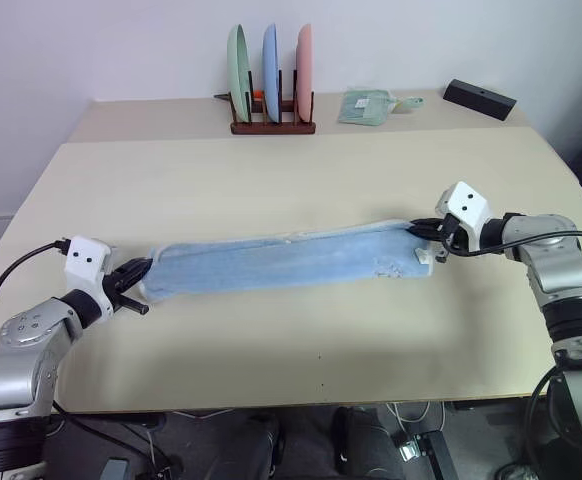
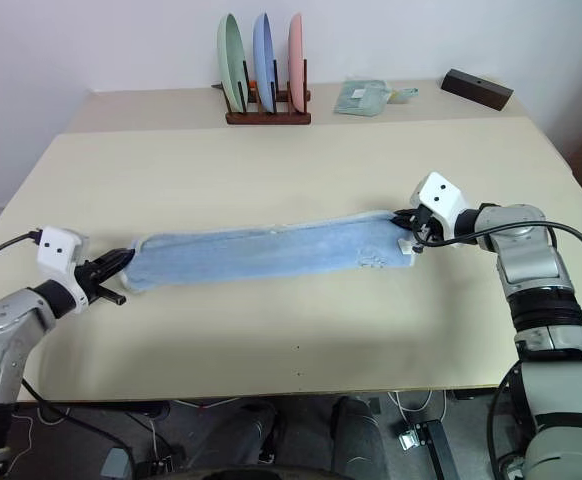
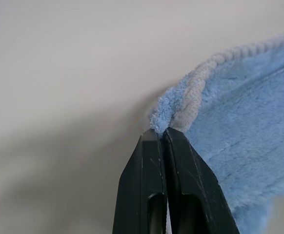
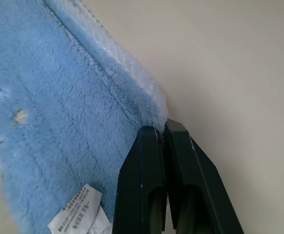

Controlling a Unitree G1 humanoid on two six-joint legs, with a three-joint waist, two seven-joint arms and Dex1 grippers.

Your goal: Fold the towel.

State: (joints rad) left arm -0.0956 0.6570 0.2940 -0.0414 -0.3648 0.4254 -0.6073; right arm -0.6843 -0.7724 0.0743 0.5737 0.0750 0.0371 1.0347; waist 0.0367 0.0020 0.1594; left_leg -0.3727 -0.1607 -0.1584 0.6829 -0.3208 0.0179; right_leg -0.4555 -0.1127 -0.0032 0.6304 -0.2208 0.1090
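The light blue towel (image 1: 281,262) stretches as a long narrow band across the middle of the beige table (image 1: 271,180), doubled along its length. My left gripper (image 1: 143,268) is shut on the towel's left end, pinching its whitish hem (image 3: 191,95). At the towel's right end my right gripper (image 1: 423,232) is shut on the corner, and a small white tag (image 4: 78,214) hangs just below that corner. The band sags slightly between the two grippers.
A wooden rack (image 1: 271,125) holding three plates, green, blue and pink, stands at the table's far edge. Beside it lie a small pale green dustpan-like thing with a handle and a black block (image 1: 479,98). Bare tabletop lies in front of and behind the towel.
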